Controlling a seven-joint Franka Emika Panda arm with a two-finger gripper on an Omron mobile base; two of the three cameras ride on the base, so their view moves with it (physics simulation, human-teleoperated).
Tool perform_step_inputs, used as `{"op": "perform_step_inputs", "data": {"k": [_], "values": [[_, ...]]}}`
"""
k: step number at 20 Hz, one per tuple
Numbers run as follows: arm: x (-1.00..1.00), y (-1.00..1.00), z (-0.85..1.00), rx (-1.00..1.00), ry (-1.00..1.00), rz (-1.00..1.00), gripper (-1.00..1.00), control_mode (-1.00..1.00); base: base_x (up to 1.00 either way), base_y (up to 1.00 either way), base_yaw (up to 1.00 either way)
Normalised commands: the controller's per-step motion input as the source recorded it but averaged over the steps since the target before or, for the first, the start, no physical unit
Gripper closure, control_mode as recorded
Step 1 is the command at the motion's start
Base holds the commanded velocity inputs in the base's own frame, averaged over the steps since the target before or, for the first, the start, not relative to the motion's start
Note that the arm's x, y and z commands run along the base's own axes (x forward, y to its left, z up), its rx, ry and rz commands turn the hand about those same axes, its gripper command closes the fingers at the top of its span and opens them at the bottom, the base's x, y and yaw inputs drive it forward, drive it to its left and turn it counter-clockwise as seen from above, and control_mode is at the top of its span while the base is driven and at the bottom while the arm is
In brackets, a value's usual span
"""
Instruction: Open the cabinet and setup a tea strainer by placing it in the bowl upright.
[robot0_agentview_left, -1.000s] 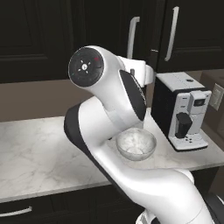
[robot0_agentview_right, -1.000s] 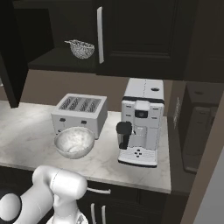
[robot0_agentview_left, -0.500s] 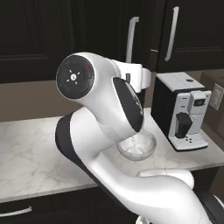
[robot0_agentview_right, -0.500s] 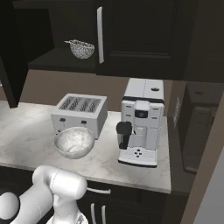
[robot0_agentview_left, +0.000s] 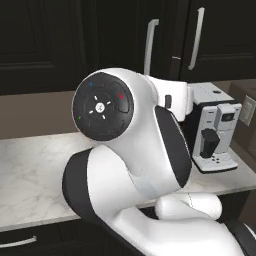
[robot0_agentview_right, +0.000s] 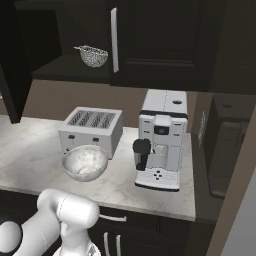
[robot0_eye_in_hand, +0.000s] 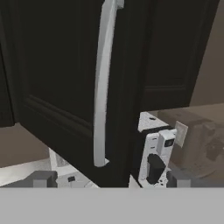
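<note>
The cabinet (robot0_agentview_right: 65, 45) is seen with its left door swung open; the tea strainer (robot0_agentview_right: 93, 55) sits on its shelf, the bowl (robot0_agentview_right: 85, 162) on the counter just before the toaster (robot0_agentview_right: 91, 129). The gripper (robot0_eye_in_hand: 110, 179) is spread wide, nothing held, before a door's bar handle (robot0_eye_in_hand: 104, 83).

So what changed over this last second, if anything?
The arm swung nearer the left base camera, and its body now hides the bowl there. The left cabinet door was already open. Strainer on the shelf, bowl by the toaster, and coffee machine stayed put.
</note>
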Motion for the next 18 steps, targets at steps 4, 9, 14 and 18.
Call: {"op": "perform_step_inputs", "data": {"k": [4, 9, 14, 18], "values": [[-0.28, -0.44, 0.00, 0.15, 0.00, 0.13, -1.00, -1.00, 0.00, 0.00, 0.00], [-0.11, -0.52, 0.00, 0.21, 0.00, 0.20, -1.00, -1.00, 0.00, 0.00, 0.00], [-0.04, -0.50, 0.00, 0.28, 0.00, 0.23, -1.00, -1.00, 0.00, 0.00, 0.00], [0.00, -0.40, 0.00, 0.35, 0.00, 0.24, -1.00, -1.00, 0.00, 0.00, 0.00]]}}
